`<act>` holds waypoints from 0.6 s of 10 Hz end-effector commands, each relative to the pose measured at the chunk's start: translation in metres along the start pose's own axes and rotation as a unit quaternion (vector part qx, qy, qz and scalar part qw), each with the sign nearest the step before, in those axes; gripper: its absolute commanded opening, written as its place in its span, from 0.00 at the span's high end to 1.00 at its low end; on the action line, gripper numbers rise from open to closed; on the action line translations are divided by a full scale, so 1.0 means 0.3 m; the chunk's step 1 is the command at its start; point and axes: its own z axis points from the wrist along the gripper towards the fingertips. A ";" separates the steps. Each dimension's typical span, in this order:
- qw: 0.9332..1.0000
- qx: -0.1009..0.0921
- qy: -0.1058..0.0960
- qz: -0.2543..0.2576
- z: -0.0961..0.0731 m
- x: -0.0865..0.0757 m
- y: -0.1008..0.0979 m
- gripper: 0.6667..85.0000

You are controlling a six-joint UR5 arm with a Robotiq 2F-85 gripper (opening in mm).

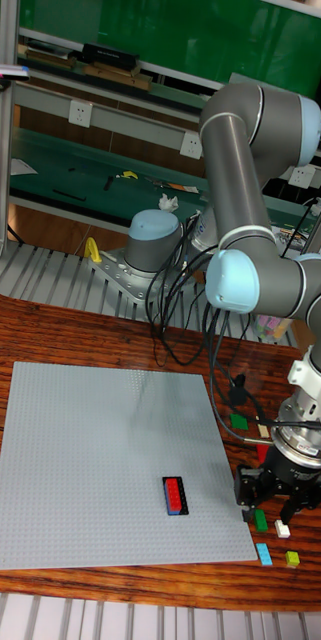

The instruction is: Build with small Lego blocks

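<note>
End effector (271, 512) low over loose bricks beside grey baseplate (100, 450) — finger state: cannot tell. Red brick (175, 494) sits on baseplate — green brick (261, 520) on tabletop (40, 330).

Red brick (175, 493) on studded grey baseplate (100, 460); reddish-brown wooden table (40, 335).

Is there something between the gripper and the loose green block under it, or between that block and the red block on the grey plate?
Nothing visible blocks either. The gripper hangs right above the green block, off the baseplate's right edge. The plate is bare up to the red block.
</note>
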 end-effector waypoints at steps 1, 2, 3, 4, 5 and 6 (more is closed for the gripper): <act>1.000 -0.010 -0.008 0.007 -0.013 -0.002 0.000 0.32; 1.000 -0.004 -0.007 0.012 -0.013 0.000 -0.009 0.32; 1.000 -0.006 -0.009 0.014 -0.013 -0.003 -0.006 0.32; 1.000 -0.010 -0.010 0.017 -0.014 -0.005 0.001 0.32; 1.000 -0.011 -0.010 0.020 -0.017 0.006 -0.001 0.34; 0.999 -0.020 -0.010 0.022 -0.021 0.026 0.013 0.34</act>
